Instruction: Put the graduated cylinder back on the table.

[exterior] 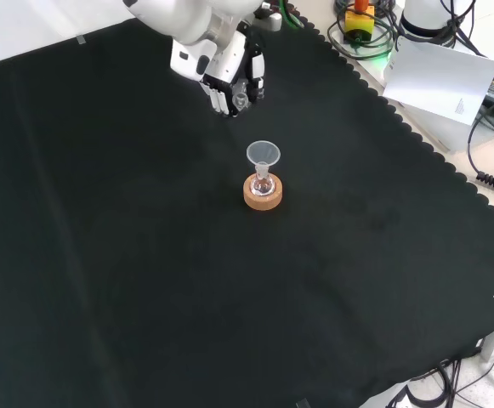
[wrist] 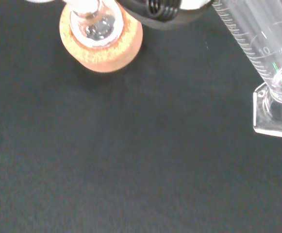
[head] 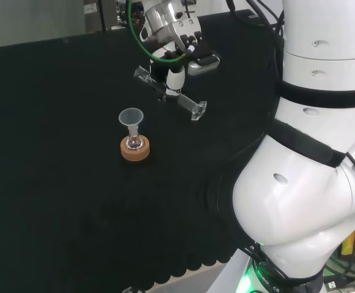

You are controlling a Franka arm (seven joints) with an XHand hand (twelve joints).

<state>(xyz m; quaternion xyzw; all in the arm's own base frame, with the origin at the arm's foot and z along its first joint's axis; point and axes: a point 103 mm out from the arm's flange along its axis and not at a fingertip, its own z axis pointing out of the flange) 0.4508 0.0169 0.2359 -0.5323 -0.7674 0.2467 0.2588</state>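
Gripping cylinder, fingers curled

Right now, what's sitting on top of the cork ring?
A small round glass flask with a funnel in its neck rests on the cork ring. Any liquid inside isn't discernible.

Bare black cloth all round, broken by one funnel-topped flask on its cork ring.
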